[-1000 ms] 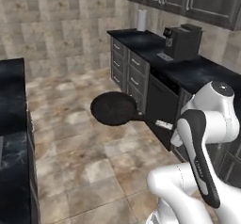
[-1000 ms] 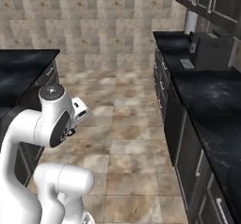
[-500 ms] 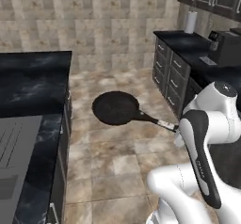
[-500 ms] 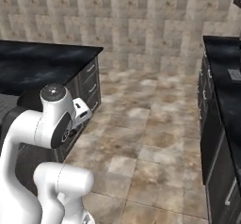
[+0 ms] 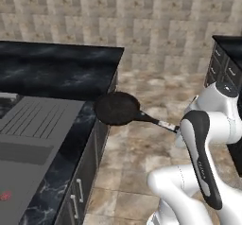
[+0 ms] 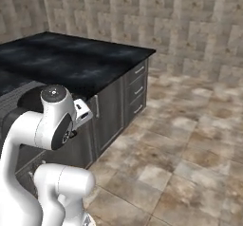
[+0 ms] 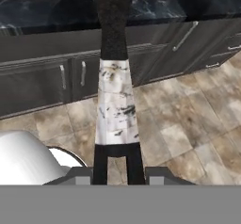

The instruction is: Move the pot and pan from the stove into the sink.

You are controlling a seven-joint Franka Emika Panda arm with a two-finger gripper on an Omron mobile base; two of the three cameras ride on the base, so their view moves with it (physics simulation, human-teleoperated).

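1. I see the grey rectangular metal sink (image 5: 33, 129) set in the black marbled counter (image 5: 56, 70), nothing visible in it.
2. The shallow black round frying pan (image 5: 117, 108) hangs over the counter's front edge, near the sink.
3. My gripper (image 7: 117, 164) pinches its black handle tip; both deliveries remain, I judge.

One pan (image 5: 117, 108), its handle out from the jaws. One sink (image 5: 33, 129). Three drawers (image 6: 136, 89) beyond.
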